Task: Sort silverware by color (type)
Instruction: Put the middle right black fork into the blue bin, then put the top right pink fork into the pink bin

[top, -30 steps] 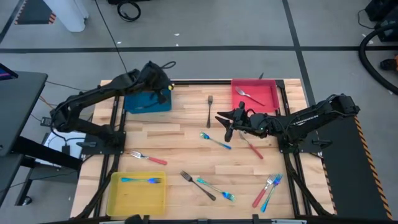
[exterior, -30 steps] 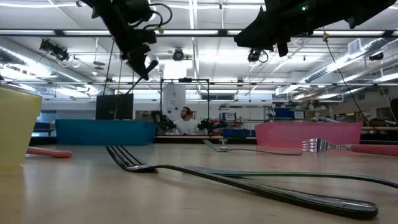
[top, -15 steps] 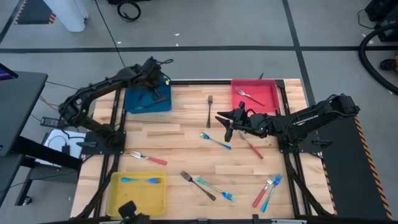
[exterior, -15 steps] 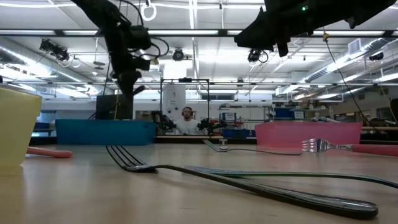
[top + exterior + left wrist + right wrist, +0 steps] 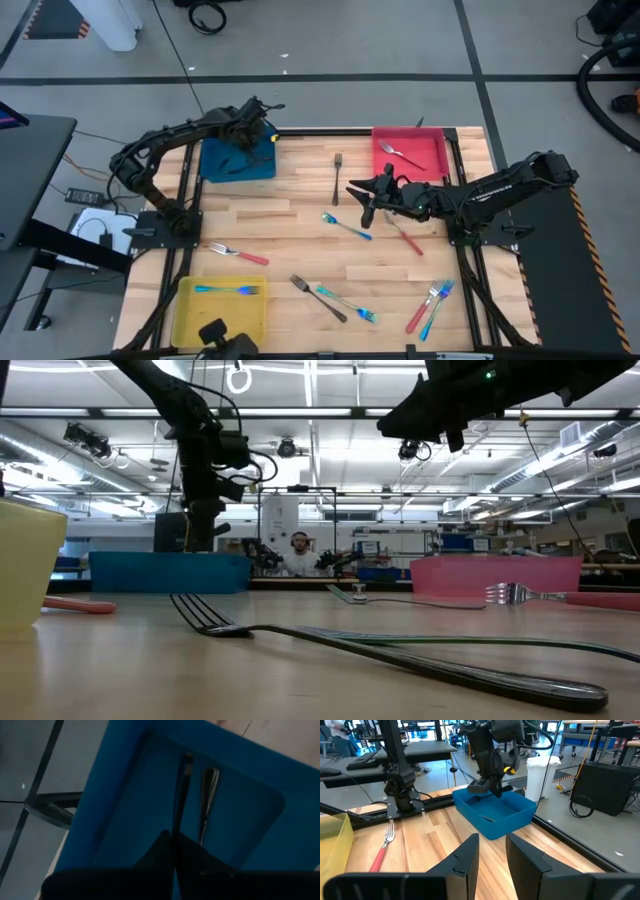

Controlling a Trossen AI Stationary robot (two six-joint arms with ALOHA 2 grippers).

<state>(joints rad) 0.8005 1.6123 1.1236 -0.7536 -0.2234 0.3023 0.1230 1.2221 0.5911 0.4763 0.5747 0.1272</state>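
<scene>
Seen from above, near edge first: yellow tray [image 5: 190, 318] at lower left of the frame, holding one blue-handled fork [image 5: 228, 290]; to its right a dark grey fork [image 5: 318, 298] crossing close by a teal-handled utensil [image 5: 348, 304]; at lower right a red-handled and a blue-handled fork [image 5: 431, 305] lying side by side. Mid-table: red-handled fork [image 5: 238, 253] at left, blue-handled fork [image 5: 346, 226] at centre, red-handled utensil [image 5: 405, 236] just right of it. Above these, right gripper [image 5: 366, 203] poised over bare wood near centre, fingers parted, nothing between them. Farther back: lone grey fork [image 5: 338, 164] on the wood; red tray [image 5: 438, 160] at upper right with a red-handled fork [image 5: 401, 153] inside; blue tray [image 5: 218, 168] at upper left, left gripper [image 5: 243, 146] over it, fingers pressed together, one dark grey utensil held between them, another lying on the tray floor.
</scene>
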